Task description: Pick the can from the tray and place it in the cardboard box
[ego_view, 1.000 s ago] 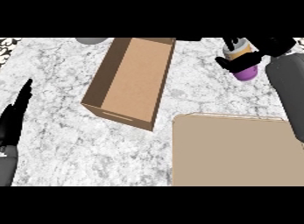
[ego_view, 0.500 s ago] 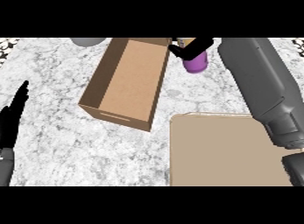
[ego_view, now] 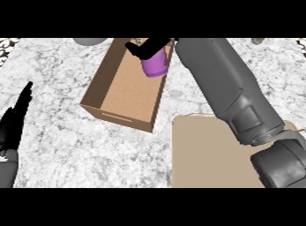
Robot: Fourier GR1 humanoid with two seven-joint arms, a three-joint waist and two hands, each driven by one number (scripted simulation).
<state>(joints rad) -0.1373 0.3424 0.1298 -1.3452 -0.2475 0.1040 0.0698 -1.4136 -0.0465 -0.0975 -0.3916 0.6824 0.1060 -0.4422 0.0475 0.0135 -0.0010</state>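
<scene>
The right forearm (ego_view: 227, 88) comes in from the lower right corner and stretches up and to the left, crossing the far right part of the tray (ego_view: 207, 159) and running along the right side of the cardboard box (ego_view: 130, 90). At its end the right hand (ego_view: 148, 47) bends leftward over the far end of the box. Its black fingers (ego_view: 158, 43) are curled round the top of the purple can (ego_view: 156, 67) and hold it.

The can hangs tilted, its lower end pointing down into the box's open top, close against the inside of the right wall near the far end. Whether it touches the box floor cannot be told. It is well apart from the tray, which lies tan and flat at the lower right of the worktop (ego_view: 57, 150).

The box sits at an angle, its long axis running from the near left to the far right, with a slot handle in its near end wall. The part of the brown floor that shows carries nothing.

The left hand (ego_view: 10, 121) rests at the view's left edge, well apart from the box, its fingers straight and together, pointing up and holding nothing.

A grey rounded object (ego_view: 90, 41) shows at the far edge, just left of the box's far end.
</scene>
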